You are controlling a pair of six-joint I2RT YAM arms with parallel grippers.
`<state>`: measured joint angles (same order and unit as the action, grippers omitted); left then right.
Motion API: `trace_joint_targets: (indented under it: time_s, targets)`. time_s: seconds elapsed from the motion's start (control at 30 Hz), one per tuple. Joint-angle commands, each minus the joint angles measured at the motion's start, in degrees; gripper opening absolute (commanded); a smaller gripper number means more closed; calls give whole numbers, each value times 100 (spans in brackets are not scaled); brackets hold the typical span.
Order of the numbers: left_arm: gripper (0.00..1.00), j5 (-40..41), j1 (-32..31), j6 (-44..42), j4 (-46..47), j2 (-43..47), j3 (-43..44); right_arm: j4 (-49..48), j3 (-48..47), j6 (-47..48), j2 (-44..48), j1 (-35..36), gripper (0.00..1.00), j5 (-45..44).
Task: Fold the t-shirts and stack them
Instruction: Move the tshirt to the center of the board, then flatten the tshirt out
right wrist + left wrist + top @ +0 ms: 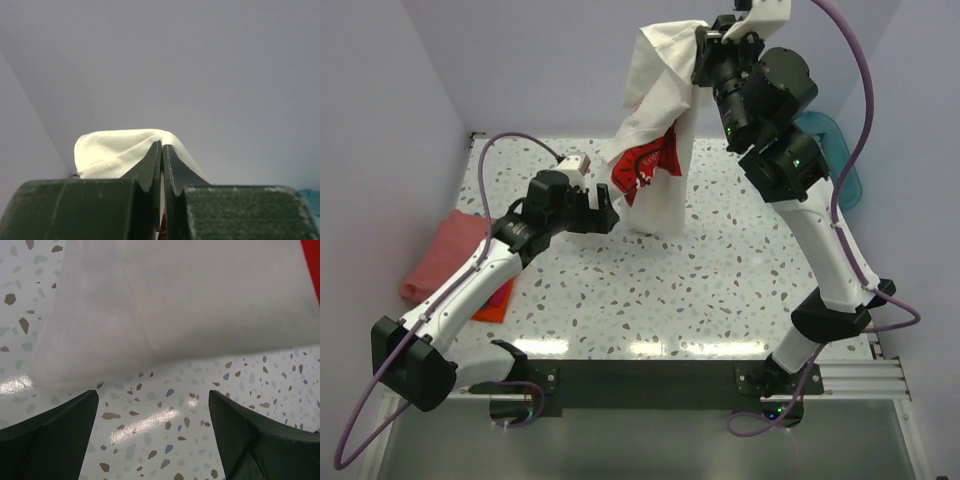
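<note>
Speckled table [720, 275] | right hand [162, 147] — clamped on white tee [655, 95] | left hand [152, 405] — agape, empty

The top view looks down from high behind the near edge, taking in the whole table [720, 280]. The left wrist view sits low and close over the table, facing the white t-shirt [190, 305] past the left claw [152, 397]. The right wrist view, up high, faces the wall [225, 75] past the right claw [162, 146]; all three share that shirt.
</note>
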<state>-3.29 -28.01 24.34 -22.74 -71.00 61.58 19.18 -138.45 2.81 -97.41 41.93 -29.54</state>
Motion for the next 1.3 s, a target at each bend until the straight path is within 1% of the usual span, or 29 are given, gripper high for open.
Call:
trace_joint_targets:
  time_s: [0.0,0.03,0.07,0.1,0.13,0.17,0.2,0.23,0.27,0.3,0.33,0.4,0.43,0.47,0.5,0.53,0.63,0.7,0.77,0.93,1.1,1.27]
  targets:
    - [96,267,50,1,138,358,-199,-266,806,-436,370,-211,0,-299]
    - [96,285,41,18,130,472,-251,-240,1159,-657,624,-525,0,-185]
    - [96,311,41,71,121,525,-365,-213,1528,-920,748,-737,0,217]
    - [96,311,50,97,121,578,-418,-178,2254,-1488,854,-1244,0,464]
    - [95,311,50,141,103,674,-471,-160,2601,-1711,1011,-1484,0,702]
    - [95,311,50,220,121,728,-602,-134,2909,-2070,1013,-1712,0,1191]
    - [95,311,41,281,121,772,-673,-38,3434,-2230,1004,-2124,4,1379]
    - [92,485,41,439,112,824,-813,-54,3970,-2510,943,-2319,9,1590]
    - [91,548,50,527,121,842,-884,-63,3975,-2644,864,-2495,15,1774]
    - [91,601,41,615,121,851,-963,-11,4375,-2750,777,-2828,30,2081]
    - [90,767,50,842,95,843,-1025,94,4501,-2838,689,-2953,37,2162]
    - [90,891,50,1037,16,816,-1192,531,4686,-2953,416,-3094,45,2224]
    - [90,1022,41,1160,-37,764,-1236,595,4774,-2970,372,-3103,51,2155]
    - [90,1058,50,1396,-29,746,-1384,578,4923,-3066,389,-3095,54,2206]
    - [90,1102,59,1529,-11,711,-1481,413,5307,-3110,459,-3008,56,2329]
    - [88,1207,50,1852,-20,676,-1578,359,5494,-3137,503,-2911,60,2304]
    - [87,1103,59,2162,138,466,-1921,455,5908,-3067,538,-2358,64,1700]
    - [86,1015,85,2277,305,185,-2036,229,6312,-3137,539,-2103,65,1671]
    - [86,962,103,2347,419,0,-2054,-1,6584,-3199,451,-2014,66,1855]
    - [85,1049,208,2391,560,-335,-1957,-37,6243,-3067,-268,-1522,66,1846]
    - [85,1067,532,2365,508,-414,-1852,-108,5734,-2751,-858,-1013,66,1435]
    - [85,1058,718,2225,438,-441,-1755,-46,5119,-2409,-1578,-757,66,1205]
